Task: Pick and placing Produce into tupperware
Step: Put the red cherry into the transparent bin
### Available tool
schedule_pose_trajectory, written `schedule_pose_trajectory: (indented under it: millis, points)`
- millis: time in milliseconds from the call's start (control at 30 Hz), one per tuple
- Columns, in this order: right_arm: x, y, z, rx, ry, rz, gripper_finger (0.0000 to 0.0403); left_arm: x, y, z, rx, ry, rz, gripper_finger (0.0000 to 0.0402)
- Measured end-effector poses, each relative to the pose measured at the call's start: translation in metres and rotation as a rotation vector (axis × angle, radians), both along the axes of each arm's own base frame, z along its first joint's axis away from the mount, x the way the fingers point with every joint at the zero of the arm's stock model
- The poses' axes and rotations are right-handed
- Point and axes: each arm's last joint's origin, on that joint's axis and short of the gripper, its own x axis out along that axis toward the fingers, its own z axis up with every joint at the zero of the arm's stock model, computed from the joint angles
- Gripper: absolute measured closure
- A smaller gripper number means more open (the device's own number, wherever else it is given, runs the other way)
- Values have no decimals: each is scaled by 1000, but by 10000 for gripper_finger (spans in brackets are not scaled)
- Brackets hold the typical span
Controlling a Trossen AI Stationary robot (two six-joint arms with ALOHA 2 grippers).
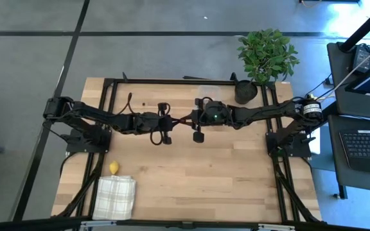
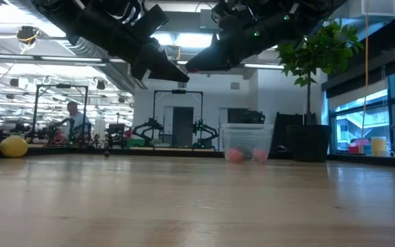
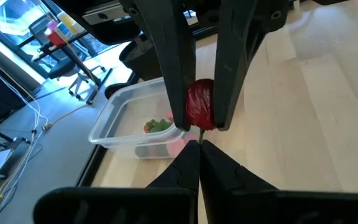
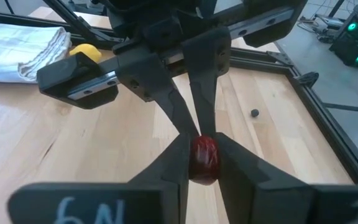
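Both arms meet in the air over the middle of the tabletop (image 1: 204, 183), claws nose to nose. The right claw (image 4: 204, 149) pinches a small red strawberry-like piece (image 4: 205, 158) between its two fingers, held well clear of the wood. The left claw (image 3: 199, 152) is pressed together, its tips right at the green stem end of that same piece; I can't tell whether it grips the stem or only touches it. The tupperware (image 3: 135, 124) sits at the far edge of the tabletop, beside the black pot of the leafy plant (image 1: 267, 54), lid off, with a few reddish pieces (image 3: 157, 126) already lying on its bottom, some showing green. The lemon (image 1: 114, 168) rests near the front left corner of the tabletop, just beside the folded white checked cloth (image 1: 115, 196), well apart from the arms and from the box. Beyond the tabletop, a person sits far off in the room behind.
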Motion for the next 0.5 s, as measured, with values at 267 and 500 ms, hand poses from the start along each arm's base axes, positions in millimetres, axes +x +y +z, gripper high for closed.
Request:
schedule_pose_trajectory:
  millis: [267,500]
  points:
    - [0,0,-1,0,8,0,339,0,0,0,1,4,2,395]
    - [-1,0,-3,1,28,-3,339,0,0,0,-17,-3,13,314]
